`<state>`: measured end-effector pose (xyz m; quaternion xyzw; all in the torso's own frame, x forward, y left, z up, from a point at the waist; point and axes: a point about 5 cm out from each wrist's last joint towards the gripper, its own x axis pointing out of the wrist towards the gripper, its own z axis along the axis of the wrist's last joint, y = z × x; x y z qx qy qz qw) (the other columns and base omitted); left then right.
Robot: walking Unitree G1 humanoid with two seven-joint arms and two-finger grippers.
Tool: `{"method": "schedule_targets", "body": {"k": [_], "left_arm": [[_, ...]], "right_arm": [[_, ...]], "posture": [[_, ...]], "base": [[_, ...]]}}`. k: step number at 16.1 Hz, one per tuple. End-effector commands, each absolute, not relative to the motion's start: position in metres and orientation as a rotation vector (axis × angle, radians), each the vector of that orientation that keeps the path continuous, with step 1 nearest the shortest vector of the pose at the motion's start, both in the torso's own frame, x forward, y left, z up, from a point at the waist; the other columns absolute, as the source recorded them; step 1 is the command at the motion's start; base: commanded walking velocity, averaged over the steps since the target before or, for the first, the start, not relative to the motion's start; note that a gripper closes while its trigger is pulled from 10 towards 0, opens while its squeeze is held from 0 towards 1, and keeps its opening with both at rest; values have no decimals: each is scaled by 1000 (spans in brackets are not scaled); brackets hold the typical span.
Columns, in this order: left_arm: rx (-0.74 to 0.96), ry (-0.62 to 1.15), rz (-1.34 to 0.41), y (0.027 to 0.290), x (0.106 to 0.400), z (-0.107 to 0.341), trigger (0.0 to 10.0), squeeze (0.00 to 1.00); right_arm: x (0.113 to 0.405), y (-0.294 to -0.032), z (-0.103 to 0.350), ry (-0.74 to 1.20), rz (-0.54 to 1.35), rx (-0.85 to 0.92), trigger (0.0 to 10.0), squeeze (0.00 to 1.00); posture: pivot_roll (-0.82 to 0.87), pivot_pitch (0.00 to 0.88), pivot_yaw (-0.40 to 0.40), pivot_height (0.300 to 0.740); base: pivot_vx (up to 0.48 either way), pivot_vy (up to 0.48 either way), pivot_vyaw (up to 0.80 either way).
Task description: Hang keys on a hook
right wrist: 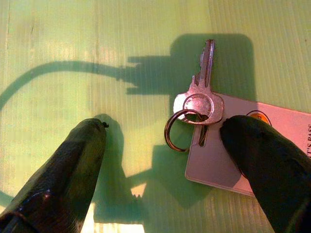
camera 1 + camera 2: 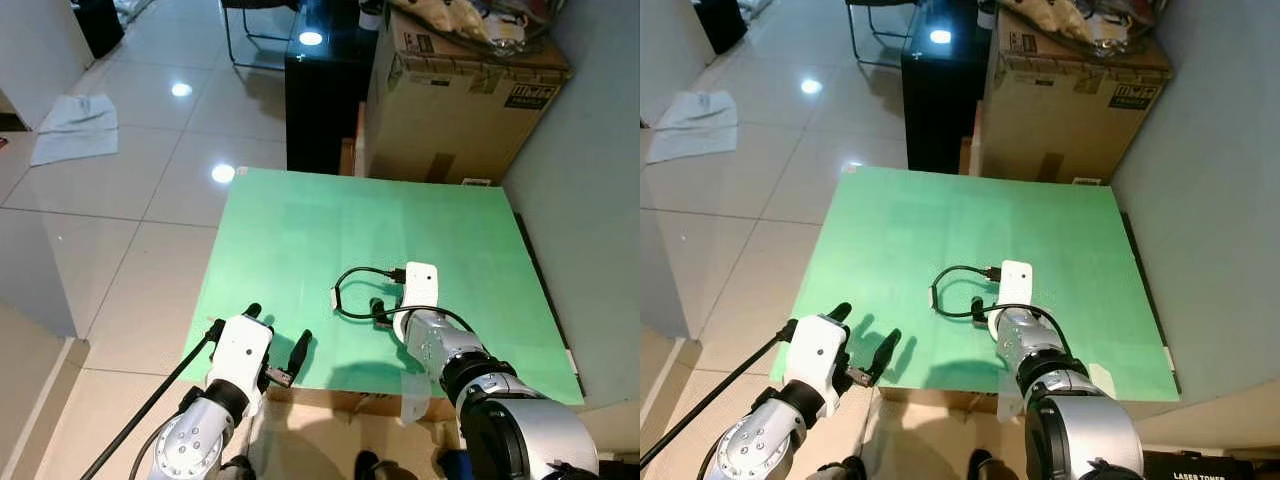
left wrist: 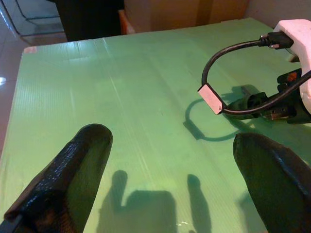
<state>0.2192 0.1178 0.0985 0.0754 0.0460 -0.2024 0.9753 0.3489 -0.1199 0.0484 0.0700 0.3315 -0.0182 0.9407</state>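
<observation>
A silver key (image 1: 199,99) on a metal ring (image 1: 171,132), with a pale card tag (image 1: 228,160), lies flat on the green board (image 2: 300,230). My right gripper (image 1: 165,131) is open right above it, one black finger on each side of the ring, touching nothing. In the eye views the right gripper (image 2: 385,312) sits near the board's front middle, its wrist covering the key. My left gripper (image 2: 277,335) is open and empty at the board's near left edge, pointing across the green surface (image 3: 146,97).
A black cable loop (image 2: 350,290) from the right wrist camera hangs above the board beside the gripper. Behind the board stand a cardboard box (image 2: 460,90) and a black cabinet (image 2: 325,90). A grey wall runs along the right. A white cloth (image 2: 75,125) lies on the tiled floor.
</observation>
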Motion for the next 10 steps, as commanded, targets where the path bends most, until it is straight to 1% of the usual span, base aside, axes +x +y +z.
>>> {"method": "schedule_targets", "body": {"k": [1,5,10], "left_arm": [[150,96,-414,116,216,99,10000,0],[150,100,-415,116,216,99,10000,0],[164,105,-406,117,218,97,10000,0]], "right_arm": [[340,-124,36,729,-50,163,0,0],[336,-120,32,754,-48,203,0,0],[335,-119,31,751,-38,202,0,0]], "posture": [[33,288,-45,740],[37,284,-51,740],[35,281,-49,740]], "base": [[0,0,0],[0,0,0],[0,0,0]]}}
